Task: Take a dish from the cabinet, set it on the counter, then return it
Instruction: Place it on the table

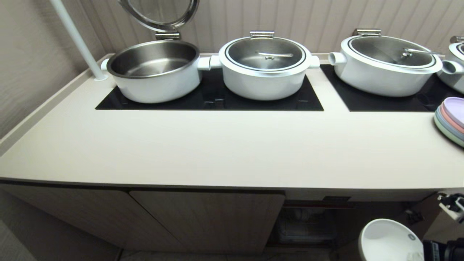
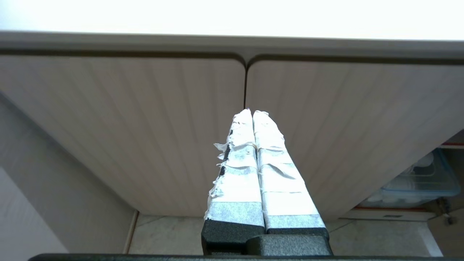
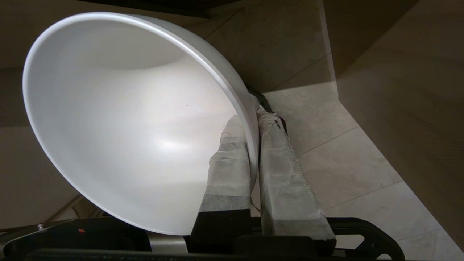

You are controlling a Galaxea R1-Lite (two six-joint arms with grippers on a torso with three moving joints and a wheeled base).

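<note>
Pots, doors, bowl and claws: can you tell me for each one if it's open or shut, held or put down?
Left pot: lid up, nothing inside.
Middle pot: lid shut.
Right pot: lid shut.
Bowl: held by its rim, tilted, below the counter.
Right claw: shut on the bowl.
Left claw: shut, holding nothing.
Left cabinet doors: shut.
Right cabinet part: open.
Plates: stacked on the counter.

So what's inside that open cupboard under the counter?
Inside the open part of the cabinet there is a clear bin with a blue rim holding pale dishes, on a red-edged shelf. How many dishes, and anything deeper in, is hidden by shadow and the closed door.
</note>
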